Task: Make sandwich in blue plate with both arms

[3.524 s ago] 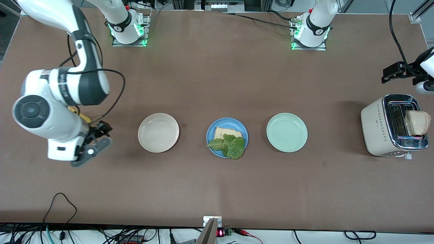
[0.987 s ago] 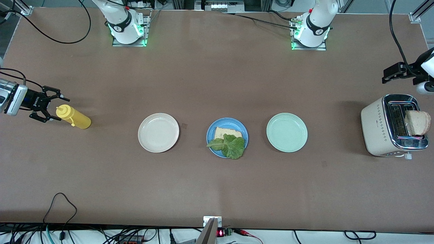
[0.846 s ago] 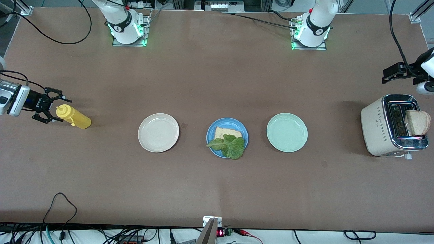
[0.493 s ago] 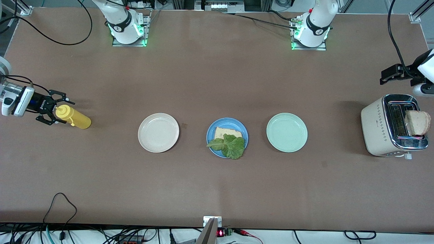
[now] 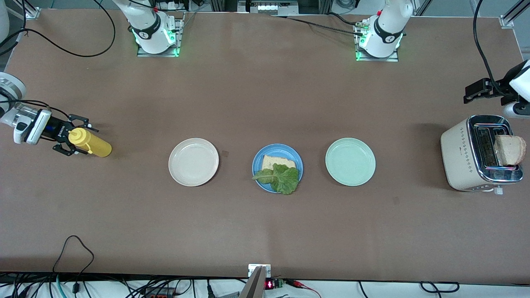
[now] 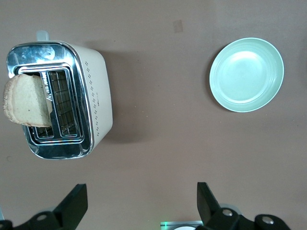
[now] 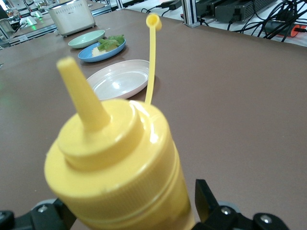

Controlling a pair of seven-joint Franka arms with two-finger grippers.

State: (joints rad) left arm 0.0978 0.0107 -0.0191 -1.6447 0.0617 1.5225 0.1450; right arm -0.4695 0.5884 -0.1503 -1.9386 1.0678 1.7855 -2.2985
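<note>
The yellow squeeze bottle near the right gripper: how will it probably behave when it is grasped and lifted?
The yellow squeeze bottle stands on a narrow base, so a sideways nudge could tip it. Its smooth plastic body looks soft, so it may dent or slip under the fingers of the open right gripper around its top. Its cap hangs open on a thin strap and will likely swing.
</note>
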